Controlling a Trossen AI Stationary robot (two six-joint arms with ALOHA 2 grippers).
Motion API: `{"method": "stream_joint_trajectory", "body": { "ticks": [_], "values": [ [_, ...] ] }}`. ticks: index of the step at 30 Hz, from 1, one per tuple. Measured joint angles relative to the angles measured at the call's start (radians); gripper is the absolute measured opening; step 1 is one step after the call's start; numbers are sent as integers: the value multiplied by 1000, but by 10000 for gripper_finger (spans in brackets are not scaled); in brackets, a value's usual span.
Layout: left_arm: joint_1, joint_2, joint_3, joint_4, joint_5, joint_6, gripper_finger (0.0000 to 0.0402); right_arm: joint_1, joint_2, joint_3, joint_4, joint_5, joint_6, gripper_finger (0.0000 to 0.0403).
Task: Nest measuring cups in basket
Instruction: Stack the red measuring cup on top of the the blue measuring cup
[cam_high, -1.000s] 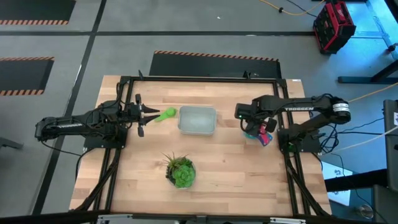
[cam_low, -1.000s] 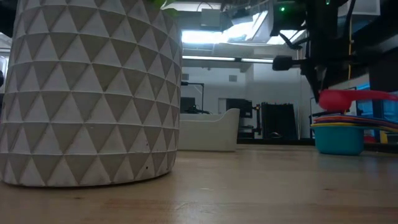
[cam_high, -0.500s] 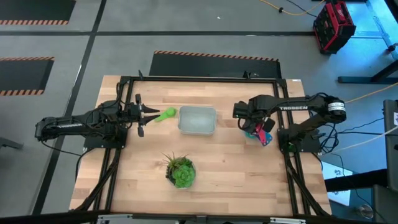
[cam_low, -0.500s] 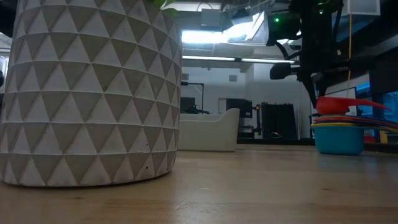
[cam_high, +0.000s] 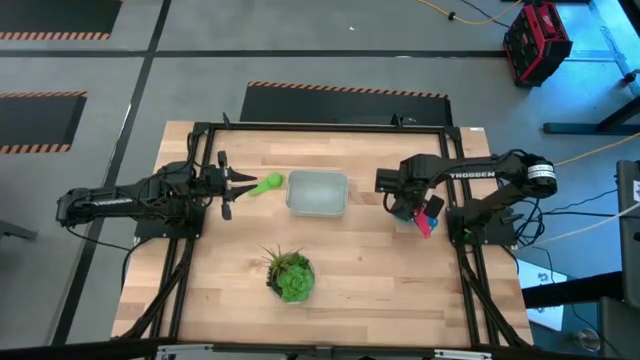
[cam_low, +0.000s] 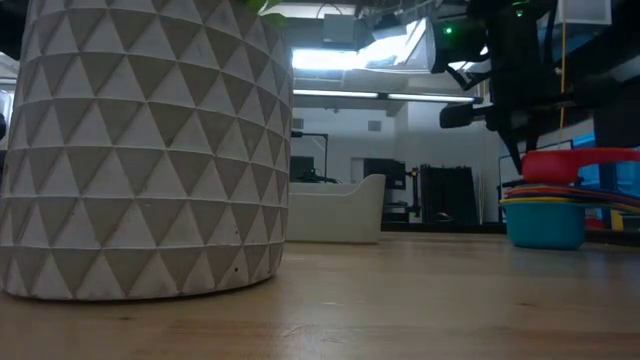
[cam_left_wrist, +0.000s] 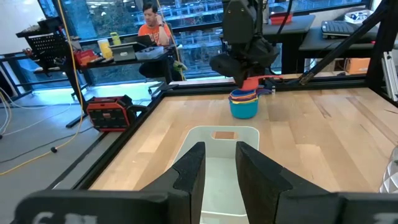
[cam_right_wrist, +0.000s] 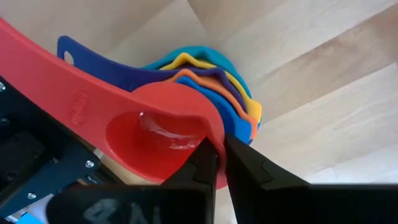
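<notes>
High view: left pincer mid-left holds nothing, green cup beside basket; right pincer over cup stack.
Low view: red cup atop stack, right edge.
Right wrist view: pincer shut on red cup's rim.

Two pincers are seen: left pincer, right pincer. One green cup is counted, plus one stack of cups topped by one red cup. One basket, one potted plant, one desk.
</notes>
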Motion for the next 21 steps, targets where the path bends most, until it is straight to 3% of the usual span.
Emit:
{"method": "stream_joint_trajectory", "body": {
  "ticks": [21],
  "values": [
    [0,0,0,0,0,1,82,-20,-1,0,0,0,-2,30]
  ]
}}
